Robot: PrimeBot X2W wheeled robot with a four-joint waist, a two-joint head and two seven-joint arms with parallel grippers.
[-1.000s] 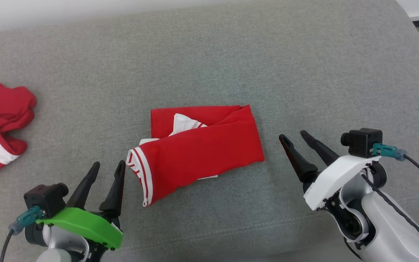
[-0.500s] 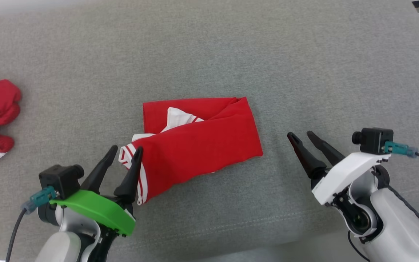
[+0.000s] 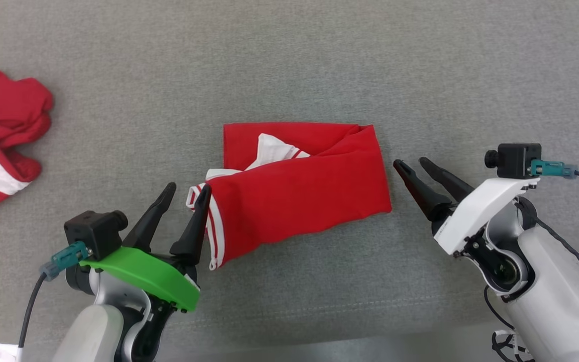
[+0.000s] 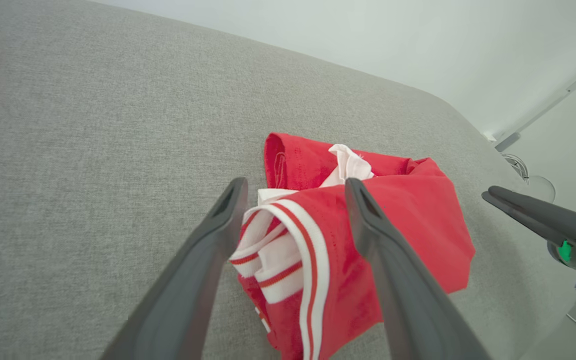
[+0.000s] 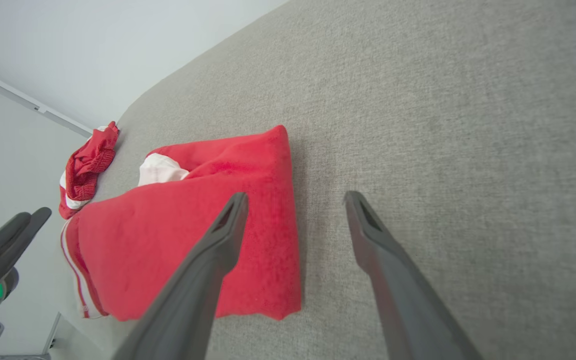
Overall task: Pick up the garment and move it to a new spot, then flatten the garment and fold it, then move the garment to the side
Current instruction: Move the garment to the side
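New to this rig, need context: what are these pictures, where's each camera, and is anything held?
It's a two-armed wheeled robot. One picture looks down from its head; the other two look along each wrist's fingers. On the grey fabric surface lies a folded red garment with white striped trim; a crumpled red-and-white garment sits far left. The green-capped left gripper hovers at the striped end, the white-capped right gripper just off the plain end. Both are open, holding nothing.

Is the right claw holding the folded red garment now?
No, the right claw stands open beside the folded red garment, gripping nothing.
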